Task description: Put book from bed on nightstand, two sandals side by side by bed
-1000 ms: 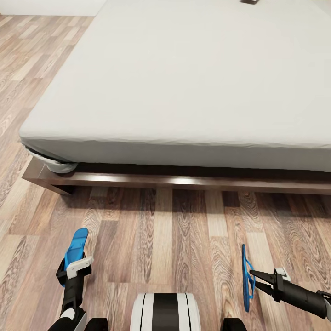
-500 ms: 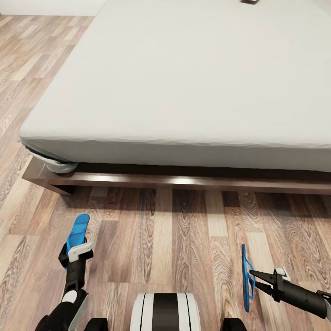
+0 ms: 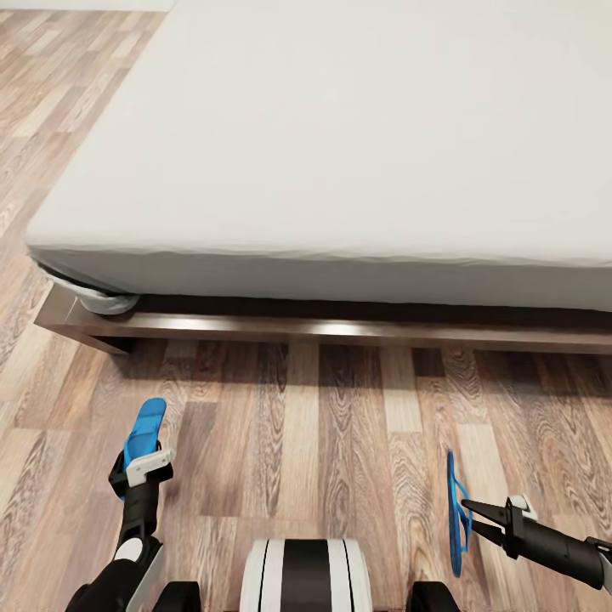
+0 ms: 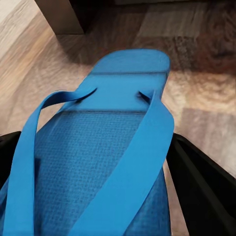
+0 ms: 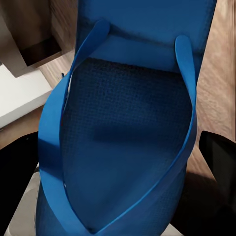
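Note:
Two bright blue sandals are held above the wood floor in front of the bed (image 3: 340, 153). My left gripper (image 3: 140, 469) is shut on the left sandal (image 3: 145, 429), which points toward the bed frame; the left wrist view has this sandal (image 4: 113, 147) between black fingers (image 4: 201, 182). My right gripper (image 3: 470, 510) is shut on the right sandal (image 3: 455, 510), which stands on its edge. The right wrist view has that sandal (image 5: 128, 123) close up, straps toward the camera. The book and the nightstand are out of view.
The bed's dark brown frame (image 3: 340, 330) runs across the view, with its corner (image 3: 81, 327) at the left. Wood-plank floor (image 3: 297, 442) lies between the frame and my base (image 3: 306, 578). A frame leg (image 4: 61, 14) stands ahead of the left sandal.
My left gripper moved forward toward the bed with its sandal. The view then shifted slightly, taking the small dark object on the bed out of the picture. The right gripper and its sandal stayed put.

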{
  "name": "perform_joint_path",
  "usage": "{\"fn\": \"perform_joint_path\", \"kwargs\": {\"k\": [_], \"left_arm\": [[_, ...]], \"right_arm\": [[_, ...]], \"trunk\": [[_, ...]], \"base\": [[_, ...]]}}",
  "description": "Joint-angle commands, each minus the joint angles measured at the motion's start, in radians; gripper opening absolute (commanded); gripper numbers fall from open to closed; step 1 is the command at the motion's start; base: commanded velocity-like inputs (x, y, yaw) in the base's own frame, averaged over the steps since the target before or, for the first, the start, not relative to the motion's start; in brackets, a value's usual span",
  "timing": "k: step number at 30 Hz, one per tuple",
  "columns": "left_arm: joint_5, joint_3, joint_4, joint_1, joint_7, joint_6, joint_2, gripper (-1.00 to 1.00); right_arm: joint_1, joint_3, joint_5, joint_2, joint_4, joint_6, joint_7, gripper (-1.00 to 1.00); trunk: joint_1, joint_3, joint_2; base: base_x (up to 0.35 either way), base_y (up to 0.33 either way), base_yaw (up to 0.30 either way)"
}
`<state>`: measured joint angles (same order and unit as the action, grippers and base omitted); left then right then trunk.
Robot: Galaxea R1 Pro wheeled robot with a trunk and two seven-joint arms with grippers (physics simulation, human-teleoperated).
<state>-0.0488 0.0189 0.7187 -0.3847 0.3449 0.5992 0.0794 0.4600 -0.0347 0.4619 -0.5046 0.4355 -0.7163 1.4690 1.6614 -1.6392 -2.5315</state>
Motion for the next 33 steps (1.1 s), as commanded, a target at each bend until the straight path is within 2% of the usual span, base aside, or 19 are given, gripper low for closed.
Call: {"fn": "perform_joint_path", "kwargs": {"k": [1,16,27,30,33], "left_arm": [[-0.004,-0.002,-0.001,0.000,0.003,0.003,0.001,-1.00],[-0.006,0.001,-0.029,0.000,0.003,0.007,0.003,-1.00],[-0.007,0.002,-0.027,0.000,0.003,0.008,0.006,-1.00],[-0.007,0.004,0.003,0.000,0.005,0.004,0.013,-1.00],[-0.005,0.005,0.045,0.000,-0.013,-0.029,0.020,-1.00]], "right_arm": [[0.000,-0.001,0.003,0.000,0.000,-0.011,0.002,-1.00],[0.000,-0.001,0.003,0.001,0.000,-0.009,0.002,-1.00],[0.000,-0.001,0.003,0.000,0.000,-0.008,0.002,-1.00],[0.000,-0.001,0.003,0.000,0.000,-0.007,0.002,-1.00],[0.000,-0.001,0.003,0.000,0.000,-0.006,0.002,-1.00]], "trunk": [[0.000,-0.004,0.000],[0.007,-0.062,-0.004],[0.007,-0.062,-0.004],[0.007,-0.062,-0.004],[0.007,-0.062,-0.004]], "base": [[0.000,0.000,0.000],[0.000,0.000,0.000],[0.000,0.000,0.000],[0.000,0.000,0.000],[0.000,0.000,0.000]]}}
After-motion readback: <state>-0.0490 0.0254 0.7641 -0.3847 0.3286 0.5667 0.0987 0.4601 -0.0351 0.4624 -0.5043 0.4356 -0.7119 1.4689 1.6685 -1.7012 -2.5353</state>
